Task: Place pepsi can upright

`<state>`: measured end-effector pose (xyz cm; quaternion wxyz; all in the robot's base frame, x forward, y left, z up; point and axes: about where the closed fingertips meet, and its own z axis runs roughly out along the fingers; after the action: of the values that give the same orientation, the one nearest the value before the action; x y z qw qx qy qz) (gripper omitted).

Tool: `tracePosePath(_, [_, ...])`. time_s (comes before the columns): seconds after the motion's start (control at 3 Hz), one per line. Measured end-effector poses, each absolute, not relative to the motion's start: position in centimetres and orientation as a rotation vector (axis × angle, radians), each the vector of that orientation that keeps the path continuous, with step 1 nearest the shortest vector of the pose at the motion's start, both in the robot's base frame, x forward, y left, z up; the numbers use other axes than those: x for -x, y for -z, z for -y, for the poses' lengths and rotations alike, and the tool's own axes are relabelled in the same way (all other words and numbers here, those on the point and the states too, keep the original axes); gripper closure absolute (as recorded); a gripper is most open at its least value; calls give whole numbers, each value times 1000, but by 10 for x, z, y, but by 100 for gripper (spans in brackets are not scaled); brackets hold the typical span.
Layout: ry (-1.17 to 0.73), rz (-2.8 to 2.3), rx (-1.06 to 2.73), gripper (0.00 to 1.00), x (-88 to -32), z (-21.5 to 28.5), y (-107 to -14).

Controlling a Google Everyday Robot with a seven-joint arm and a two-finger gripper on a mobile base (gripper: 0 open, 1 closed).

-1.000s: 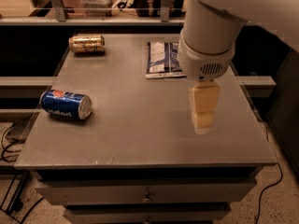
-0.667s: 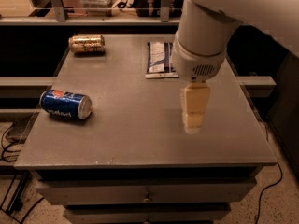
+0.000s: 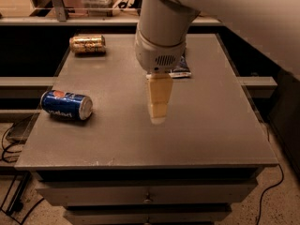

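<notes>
Aluminium pepsi can lay sideways by left edge of counter | likely light, slippery, easily dented: grasp mid-body | gripper hung over mid-counter, open or closed could not be told.

The claw hung over the middle of the counter — well apart from the pepsi can, which lay on its side near the left edge. A gold can lay at the far-left corner.

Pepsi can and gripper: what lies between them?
Nothing: in the camera view only bare table separates the pepsi can from the gripper hanging over mid-table.
</notes>
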<state>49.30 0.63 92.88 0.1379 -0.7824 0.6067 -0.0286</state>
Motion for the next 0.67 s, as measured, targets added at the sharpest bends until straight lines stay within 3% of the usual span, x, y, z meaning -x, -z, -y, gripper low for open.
tracePosePath(0.33, [52, -1644, 2295, 0, -500, -52, -937])
tracePosePath(0.67, [51, -1636, 2297, 0, -500, -55, -938])
